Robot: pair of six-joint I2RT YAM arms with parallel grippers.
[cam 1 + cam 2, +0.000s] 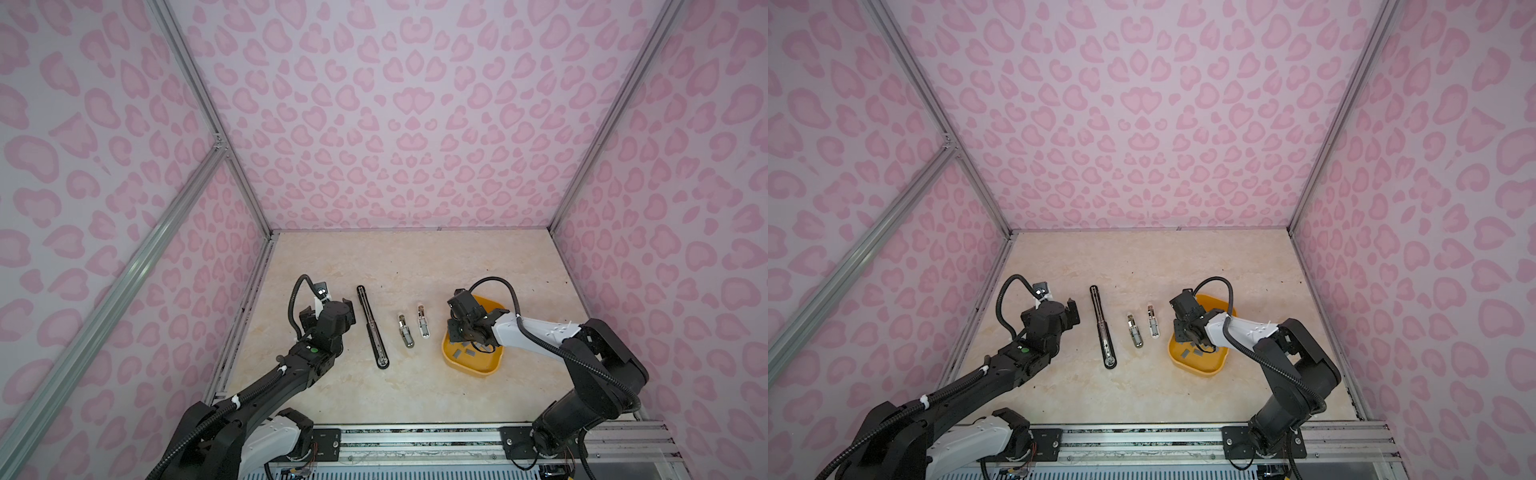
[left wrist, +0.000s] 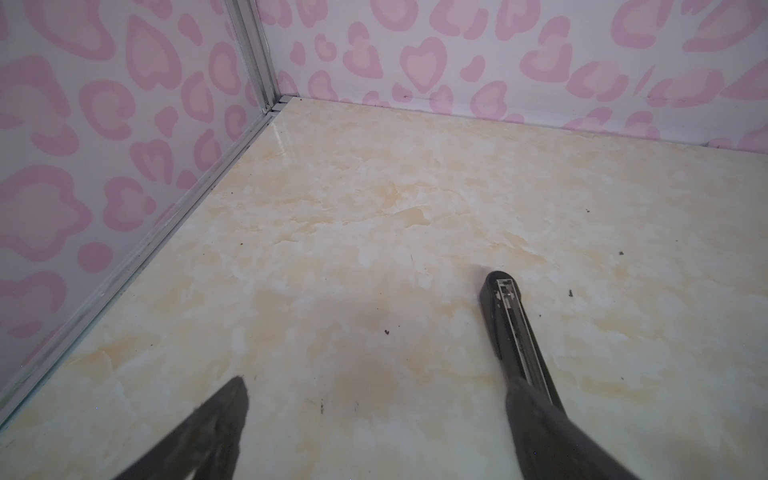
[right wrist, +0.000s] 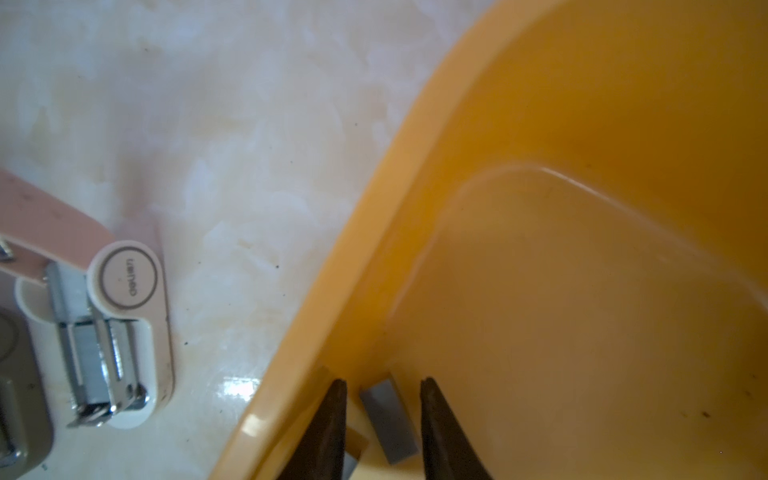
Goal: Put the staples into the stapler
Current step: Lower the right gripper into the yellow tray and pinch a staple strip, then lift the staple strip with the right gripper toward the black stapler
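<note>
The right gripper (image 3: 384,399) reaches down inside the yellow tray (image 3: 582,124). Its jaws are narrowed but not closed, with one finger on each side of a single grey staple strip (image 3: 388,419). The strip lies flat on the tray floor, close to the tray wall. Its long axis runs roughly along the fingers, slightly skewed, so the jaws would close across its short width. Thin gaps show on both sides, and it does not look gripped yet. More loose strips (image 1: 471,352) lie elsewhere in the tray.

Just outside the tray, towards the left arm, a small white stapler (image 3: 124,332) lies open. Farther from the tray is a second small stapler (image 1: 405,330), then a long black stapler (image 1: 371,328). Farthest from the tray, the left gripper (image 2: 376,386) hangs wide open and empty beside the black one. The right arm is plainly nearer the staples.
</note>
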